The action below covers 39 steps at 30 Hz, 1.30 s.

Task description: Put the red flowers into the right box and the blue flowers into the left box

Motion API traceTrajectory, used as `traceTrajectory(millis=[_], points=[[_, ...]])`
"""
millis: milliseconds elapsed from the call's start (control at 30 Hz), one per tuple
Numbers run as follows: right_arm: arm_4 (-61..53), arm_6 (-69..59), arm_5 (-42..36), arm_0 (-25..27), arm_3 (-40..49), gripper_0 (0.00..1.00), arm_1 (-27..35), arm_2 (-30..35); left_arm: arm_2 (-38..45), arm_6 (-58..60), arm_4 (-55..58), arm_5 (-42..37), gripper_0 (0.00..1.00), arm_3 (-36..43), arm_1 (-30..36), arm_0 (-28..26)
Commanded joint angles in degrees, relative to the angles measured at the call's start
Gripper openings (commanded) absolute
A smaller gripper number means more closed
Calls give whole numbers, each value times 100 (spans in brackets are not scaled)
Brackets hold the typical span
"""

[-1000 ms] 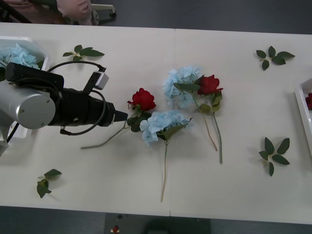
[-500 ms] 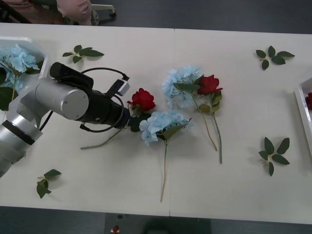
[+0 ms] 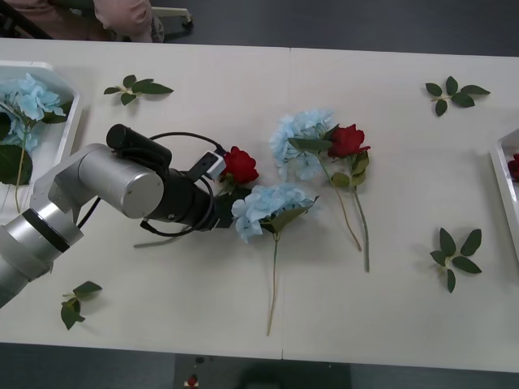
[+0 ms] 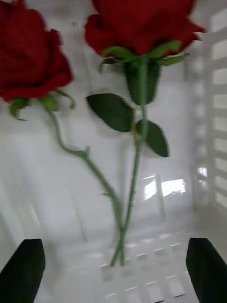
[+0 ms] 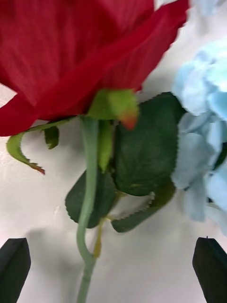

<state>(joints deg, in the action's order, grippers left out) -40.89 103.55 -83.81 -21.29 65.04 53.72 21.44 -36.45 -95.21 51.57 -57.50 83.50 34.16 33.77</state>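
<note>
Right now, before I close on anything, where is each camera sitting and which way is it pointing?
Front view: above the arms, looking down at the table; the left arm reaches toward a red rose beside a blue flower.
Left wrist view: on the left arm, facing that rose's stem; the left gripper is open.
Right wrist view: on the right arm, looking into the right box at two roses; the right gripper is open.
Shared: front and left wrist views both show the same rose and blue flower.

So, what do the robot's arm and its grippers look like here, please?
The left arm is a thick cylinder: silver-grey metal segments, then a black wrist section looped with black cables, carrying a small white-and-grey box. The left gripper has black fingers, wide apart at the corners; the right gripper has the same black fingers.
</note>
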Motion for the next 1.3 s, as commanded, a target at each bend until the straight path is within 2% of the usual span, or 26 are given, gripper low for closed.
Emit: traceTrajectory(millis=[33,100,133,200,267,300,367,633,800,967,1167,1300], points=[[-490,60,-575,-640,140,100,270,27,-64,-76,-86,213,100,-299,-182,394],[-894,113,-953,-886,184,100,270,27,-64,-94,-103,231,98,-458,-270,473],[-1176,130,-1138,-992,211,100,262,27,-64,-103,-121,231,90,-537,-322,517],[-1562,139,-1358,-1141,263,100,235,18,-64,-111,-173,240,64,-572,-375,561],[-1914,113,-1613,-1361,360,100,165,-79,-64,-120,-349,231,25,-581,-393,596],[-1975,113,-1692,-1440,422,100,121,-140,-64,-120,-358,231,13,-581,-401,587],[-2081,95,-1797,-1545,624,100,33,-237,-99,-129,-393,248,3,-581,-401,596],[-1975,-37,-1744,-1580,1608,100,-828,-395,-160,-199,-499,310,0,-581,-393,596],[-1597,-89,-1595,-1580,1951,100,-1435,-509,-160,-261,-578,327,0,-589,-384,596],[-1483,-195,-1199,-1580,1977,100,-1786,-799,-152,-287,-525,433,0,-440,-243,596],[-1149,-353,-584,-1580,1968,100,-2067,-1441,-143,-182,424,468,0,817,759,684],[-745,-459,-285,-1580,1960,100,-2252,-1793,376,-129,1628,468,0,1555,1189,622]])
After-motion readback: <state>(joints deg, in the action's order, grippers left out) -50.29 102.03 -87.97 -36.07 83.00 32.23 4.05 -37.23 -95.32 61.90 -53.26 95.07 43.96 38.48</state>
